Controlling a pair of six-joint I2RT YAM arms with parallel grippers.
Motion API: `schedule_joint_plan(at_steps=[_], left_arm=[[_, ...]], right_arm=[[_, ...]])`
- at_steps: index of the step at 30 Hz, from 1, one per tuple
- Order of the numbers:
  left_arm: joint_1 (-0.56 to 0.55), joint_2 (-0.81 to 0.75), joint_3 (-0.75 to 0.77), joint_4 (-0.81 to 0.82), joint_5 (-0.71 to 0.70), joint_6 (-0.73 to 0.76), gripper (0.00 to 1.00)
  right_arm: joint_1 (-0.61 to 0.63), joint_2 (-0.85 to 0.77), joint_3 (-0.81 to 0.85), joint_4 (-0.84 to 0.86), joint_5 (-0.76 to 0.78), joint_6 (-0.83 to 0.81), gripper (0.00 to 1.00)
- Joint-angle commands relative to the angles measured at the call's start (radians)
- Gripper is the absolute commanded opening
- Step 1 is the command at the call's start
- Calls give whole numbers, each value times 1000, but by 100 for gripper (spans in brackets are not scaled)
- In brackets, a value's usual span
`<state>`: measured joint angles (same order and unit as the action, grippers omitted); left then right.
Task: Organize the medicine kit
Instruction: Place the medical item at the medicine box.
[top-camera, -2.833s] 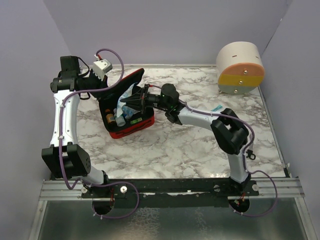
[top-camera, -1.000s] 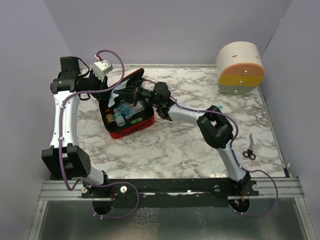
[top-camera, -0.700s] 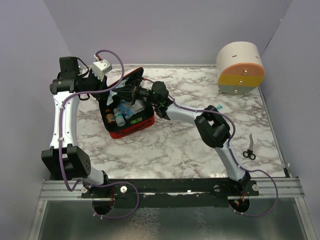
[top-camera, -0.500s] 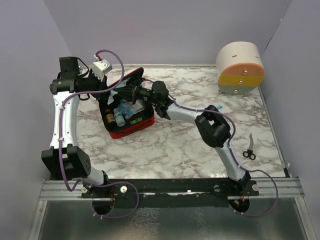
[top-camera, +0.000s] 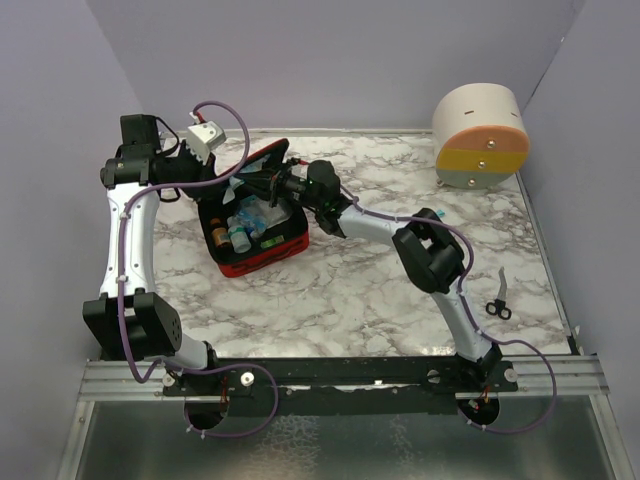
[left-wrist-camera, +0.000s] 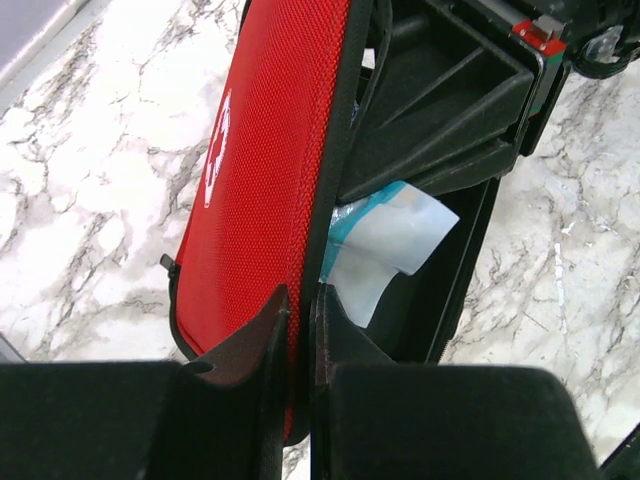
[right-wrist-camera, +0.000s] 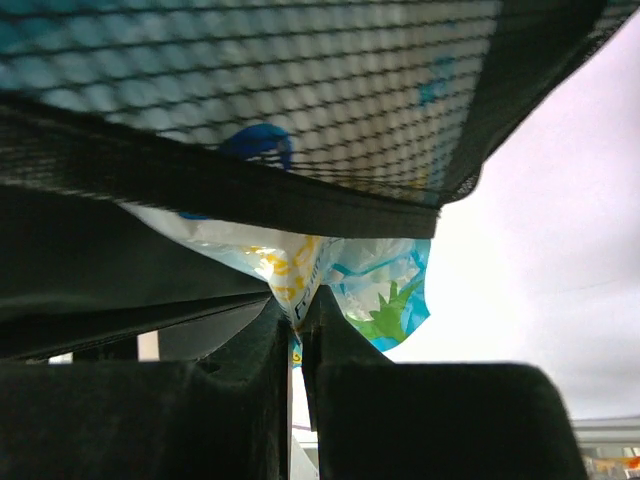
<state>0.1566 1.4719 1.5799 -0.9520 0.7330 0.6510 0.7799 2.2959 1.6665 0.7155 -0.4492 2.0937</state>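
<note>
**Top view:** open red zippered fabric medicine kit (top-camera: 262, 258), lid raised, left of centre on the marble bench (top-camera: 350, 290); both arms reach it.

**Left wrist view:** left fingers (left-wrist-camera: 255, 338) pinch the edge of the kit's lid (left-wrist-camera: 270, 180) at bottom centre; a white-and-blue sachet (left-wrist-camera: 385, 240) lies inside.

**Right wrist view:** right fingers (right-wrist-camera: 250, 345) pinch a printed plastic packet (right-wrist-camera: 375, 285) below a black mesh pocket (right-wrist-camera: 250, 80).

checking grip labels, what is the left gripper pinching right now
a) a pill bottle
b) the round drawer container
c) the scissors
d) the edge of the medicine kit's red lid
d: in the left wrist view the left gripper is closed on the rim of the medicine kit's lid, which stands open.
</note>
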Motion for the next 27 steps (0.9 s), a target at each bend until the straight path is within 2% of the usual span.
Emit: schedule_joint_plan(at_steps=[1, 6, 17, 27], left_arm=[[4, -15, -5, -54, -9, 6, 0], [4, -15, -7, -57, -5, 6, 0], [3, -16, -18, -59, 17, 1, 0], [4, -15, -21, -63, 32, -1, 0]], right_arm=[[-29, 23, 105, -11, 79, 262, 1], [-43, 41, 156, -63, 111, 246, 1], [-44, 20, 133, -135, 175, 187, 1], [-42, 89, 282, -185, 298, 163, 1]])
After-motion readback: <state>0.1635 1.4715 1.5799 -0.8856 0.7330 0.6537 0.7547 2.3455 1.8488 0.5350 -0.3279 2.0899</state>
